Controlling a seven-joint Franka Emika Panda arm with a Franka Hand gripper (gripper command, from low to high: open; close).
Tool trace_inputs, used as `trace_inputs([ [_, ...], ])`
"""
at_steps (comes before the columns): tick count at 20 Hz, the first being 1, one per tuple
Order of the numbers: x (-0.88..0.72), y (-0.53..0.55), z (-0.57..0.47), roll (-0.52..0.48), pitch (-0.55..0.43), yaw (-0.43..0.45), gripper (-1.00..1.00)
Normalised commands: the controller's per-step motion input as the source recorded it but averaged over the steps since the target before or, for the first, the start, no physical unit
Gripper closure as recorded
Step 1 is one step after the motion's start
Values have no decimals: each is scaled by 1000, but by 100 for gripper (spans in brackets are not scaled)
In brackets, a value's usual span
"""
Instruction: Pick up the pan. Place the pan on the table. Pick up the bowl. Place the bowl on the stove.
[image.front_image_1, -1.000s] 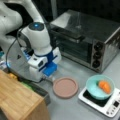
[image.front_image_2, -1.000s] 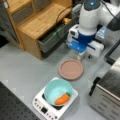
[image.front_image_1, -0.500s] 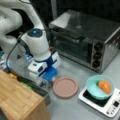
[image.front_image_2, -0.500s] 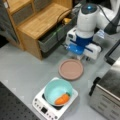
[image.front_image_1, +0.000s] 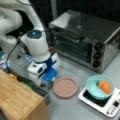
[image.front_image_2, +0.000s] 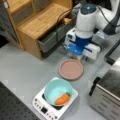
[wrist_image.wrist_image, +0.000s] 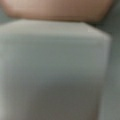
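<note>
Watching remotely, I saw the pincer low at the pan edge on the bench; couldn't tell its jaws. Bowl, holding an orange item, sat on stove.

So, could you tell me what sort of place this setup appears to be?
Probably a mock kitchen on a lab bench: a silver toaster oven, a small white stove with the teal bowl on it, and a robot gripper low beside the pan on the grey table.
</note>
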Motion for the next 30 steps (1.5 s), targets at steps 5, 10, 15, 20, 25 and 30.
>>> trace_inputs([
  [5,-14,-27,-63,-9,-95,83,100],
  [10,-30,-19,-56,-15,-85,81,100],
  [15,-33,-19,-44,-24,-89,70,100],
  [20,-15,-6,-24,-31,-94,68,100],
  [25,-34,27,73,-35,-76,50,100],
  [30,-81,73,226,-22,-22,23,100],
])
